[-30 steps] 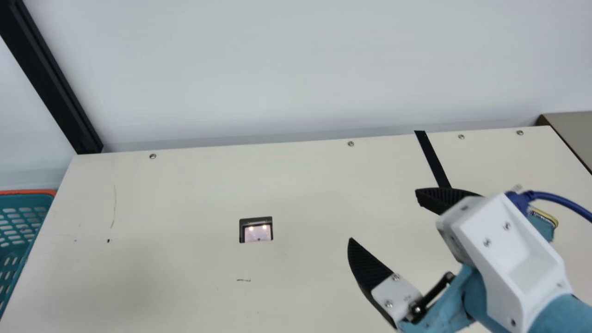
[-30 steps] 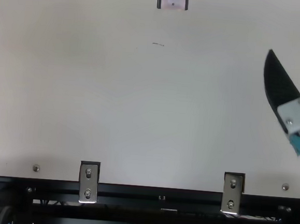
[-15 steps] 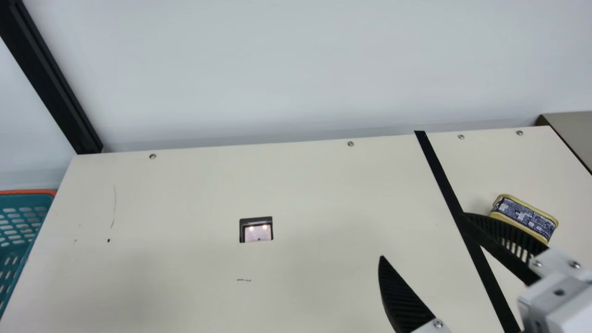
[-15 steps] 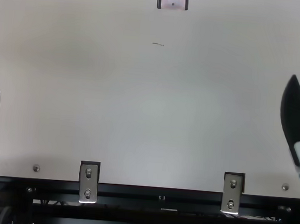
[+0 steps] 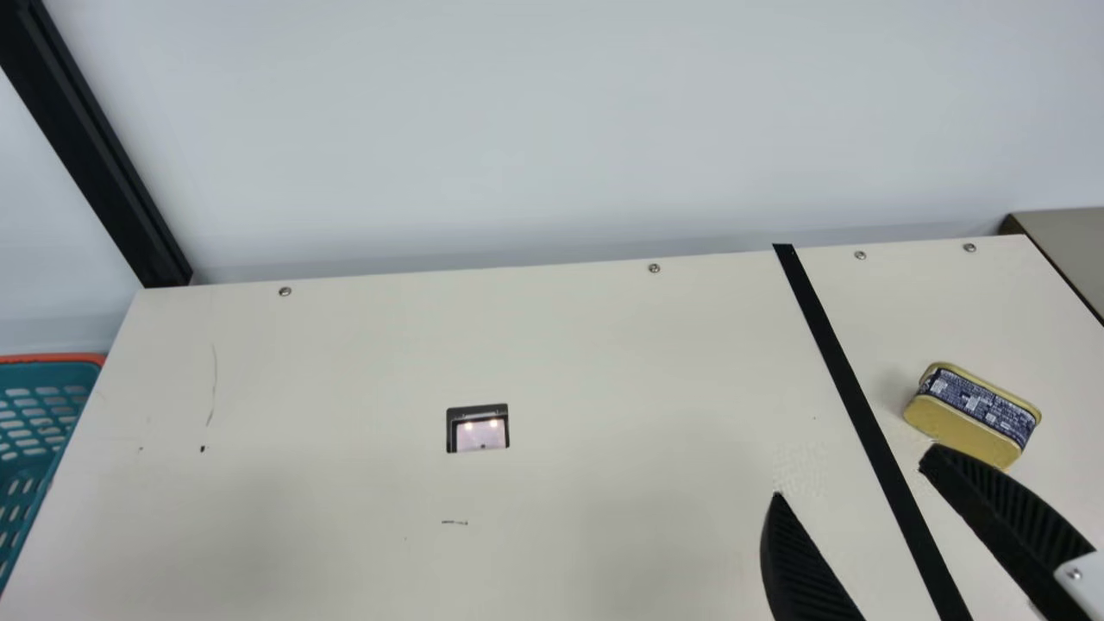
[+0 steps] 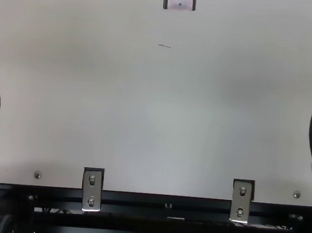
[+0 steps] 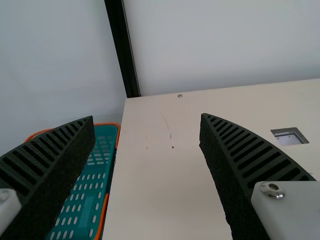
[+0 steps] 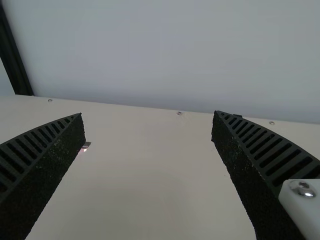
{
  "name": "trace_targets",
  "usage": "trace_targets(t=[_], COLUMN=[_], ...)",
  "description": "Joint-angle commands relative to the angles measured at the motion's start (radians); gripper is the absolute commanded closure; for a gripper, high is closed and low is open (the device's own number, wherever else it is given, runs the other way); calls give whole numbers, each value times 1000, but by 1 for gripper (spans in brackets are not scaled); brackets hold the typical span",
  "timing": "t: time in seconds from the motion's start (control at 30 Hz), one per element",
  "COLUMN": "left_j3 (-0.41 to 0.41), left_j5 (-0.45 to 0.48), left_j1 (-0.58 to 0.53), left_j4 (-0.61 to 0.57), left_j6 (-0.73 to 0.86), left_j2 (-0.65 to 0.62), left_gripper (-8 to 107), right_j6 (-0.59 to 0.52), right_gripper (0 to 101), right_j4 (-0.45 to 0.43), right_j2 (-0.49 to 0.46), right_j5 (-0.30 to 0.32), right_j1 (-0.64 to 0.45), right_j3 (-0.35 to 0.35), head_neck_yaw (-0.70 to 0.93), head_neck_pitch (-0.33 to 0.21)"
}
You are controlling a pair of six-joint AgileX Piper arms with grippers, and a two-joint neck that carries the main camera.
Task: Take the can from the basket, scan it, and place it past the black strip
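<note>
Here a pale wall [image 5: 552, 121] backs the cream table [image 5: 604, 362].

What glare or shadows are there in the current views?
Main view: two bright spots in the scanner window, a soft shadow on the left side of the can, faint dark patches on the table. Top view: the same two spots, plus a broad pale sheen mid-table. Right wrist view: small pinkish glint at the window. Left wrist view: window pale, no bright spots.
</note>
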Motion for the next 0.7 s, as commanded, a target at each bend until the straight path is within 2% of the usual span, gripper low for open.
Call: trace_targets(t=[0.0, 0.67], left_j3=[0, 0], left_j5=[0, 0], left_j1=[0, 0], left_j4=[0, 0], left_j6=[0, 0], left_j2=[0, 0], left_gripper=[9, 9], right_j6=[0, 0], right_gripper=[0, 0], right_j4=[0, 0], right_j2=[0, 0], right_j5=[0, -1], right_j1=[0, 0], right_j3=[0, 0], head_neck_yaw=[10, 10], head_neck_pitch=[-28, -28])
